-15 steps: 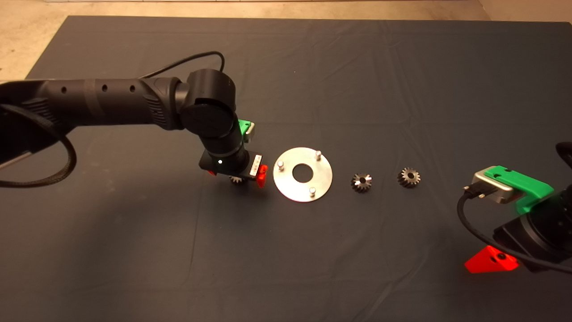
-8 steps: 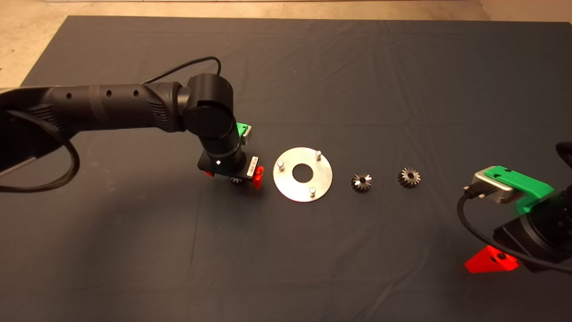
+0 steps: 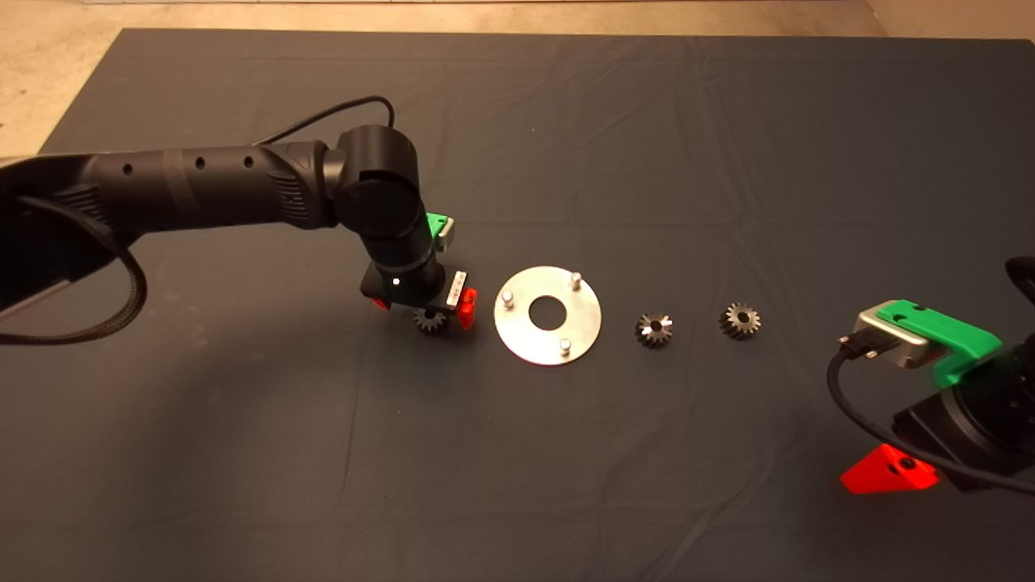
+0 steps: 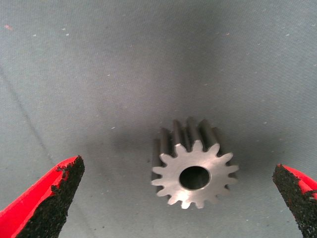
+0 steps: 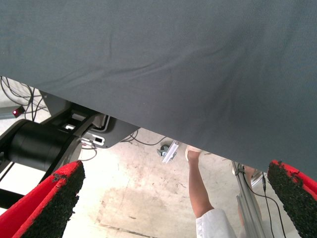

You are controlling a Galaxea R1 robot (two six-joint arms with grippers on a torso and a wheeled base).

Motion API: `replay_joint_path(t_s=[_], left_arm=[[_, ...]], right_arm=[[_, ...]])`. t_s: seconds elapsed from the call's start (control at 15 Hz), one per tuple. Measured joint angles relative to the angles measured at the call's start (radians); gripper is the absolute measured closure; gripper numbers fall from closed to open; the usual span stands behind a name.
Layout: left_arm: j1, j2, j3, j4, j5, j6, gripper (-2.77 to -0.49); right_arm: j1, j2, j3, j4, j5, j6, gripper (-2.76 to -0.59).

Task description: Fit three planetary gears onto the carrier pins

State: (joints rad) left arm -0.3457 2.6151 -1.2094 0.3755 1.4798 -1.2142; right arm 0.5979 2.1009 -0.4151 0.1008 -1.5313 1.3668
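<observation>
My left gripper [image 3: 422,309] hangs just left of the shiny round disc [image 3: 548,314], open over one planetary gear [image 3: 431,320] that lies flat on the mat. In the left wrist view that gear [image 4: 194,171] sits between the two red fingers [image 4: 49,201], which stand wide apart and do not touch it. Three carrier pins [image 3: 508,299] stand bare around the disc's centre hole. Two more planetary gears [image 3: 654,330] [image 3: 740,320] lie on the mat to the right of the disc. My right gripper [image 3: 889,473] waits at the lower right edge, open [image 5: 173,171].
The dark mat [image 3: 566,145] covers the table, with bare floor beyond its far edge. The right wrist view shows the mat's edge, the robot's base [image 5: 44,144] and a person's leg [image 5: 200,188] on the floor.
The left gripper has drawn back slightly toward the far left, so more of the gear under it shows. The gears, the disc and the right arm have not moved.
</observation>
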Motion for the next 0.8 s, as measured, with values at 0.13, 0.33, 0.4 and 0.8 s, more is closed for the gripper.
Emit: replay_joint_path(t_s=[0.13, 0.33, 0.4, 0.8], left_arm=[[0.005, 0.0, 0.0, 0.0, -0.001, 0.0, -2.74], [0.008, 0.0, 0.0, 0.0, -0.005, 0.019, -2.66], [0.009, 0.0, 0.0, 0.0, -0.006, 0.02, -2.56], [0.009, 0.0, -0.002, 0.0, -0.014, 0.024, -2.38]], right_arm=[[0.0, 0.0, 0.0, 0.0, 0.0, 0.0, -2.75], [-0.002, 0.0, 0.0, 0.0, 0.0, 0.0, -2.75], [-0.002, 0.0, 0.0, 0.0, 0.0, 0.0, -2.75], [-0.002, 0.0, 0.0, 0.0, 0.0, 0.0, -2.75]])
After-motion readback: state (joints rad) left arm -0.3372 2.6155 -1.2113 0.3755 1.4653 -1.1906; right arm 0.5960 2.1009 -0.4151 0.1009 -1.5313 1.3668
